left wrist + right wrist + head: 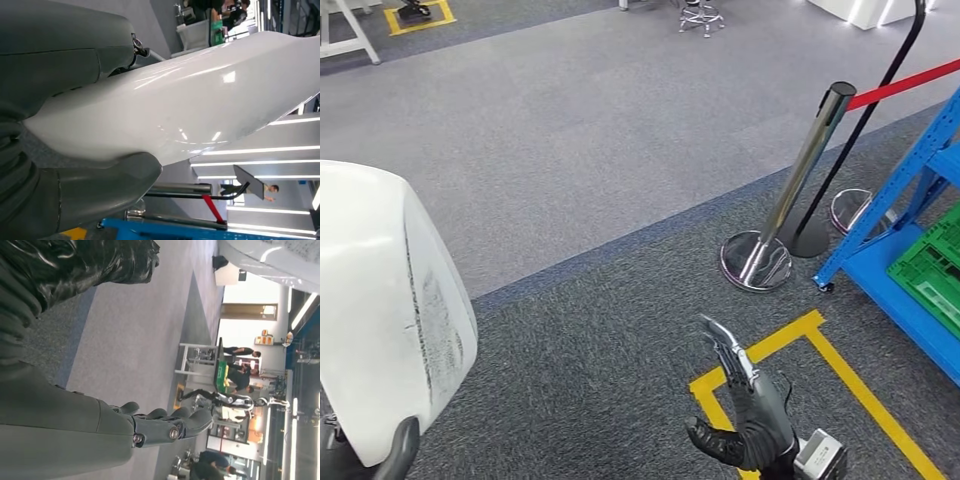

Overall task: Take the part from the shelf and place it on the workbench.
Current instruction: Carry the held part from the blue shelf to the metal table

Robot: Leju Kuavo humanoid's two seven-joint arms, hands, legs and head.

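While the large white part (384,320) is carried low at the robot's left side, clamped between the thumb and fingers of the left robot hand (68,120), a slip is judged the main risk: the glossy, bulky shell is held near one end only. A knock against the chrome stanchion (792,190) is also possible. On the blue shelf (901,270) a green crate (935,265) is seen; its contents cannot be told. The right robot hand (743,410) is empty, fingers spread.

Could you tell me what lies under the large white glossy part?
Under the large white glossy part, the left hand grips its lower edge. Grey carpet surrounds it; the floor directly beneath is covered.
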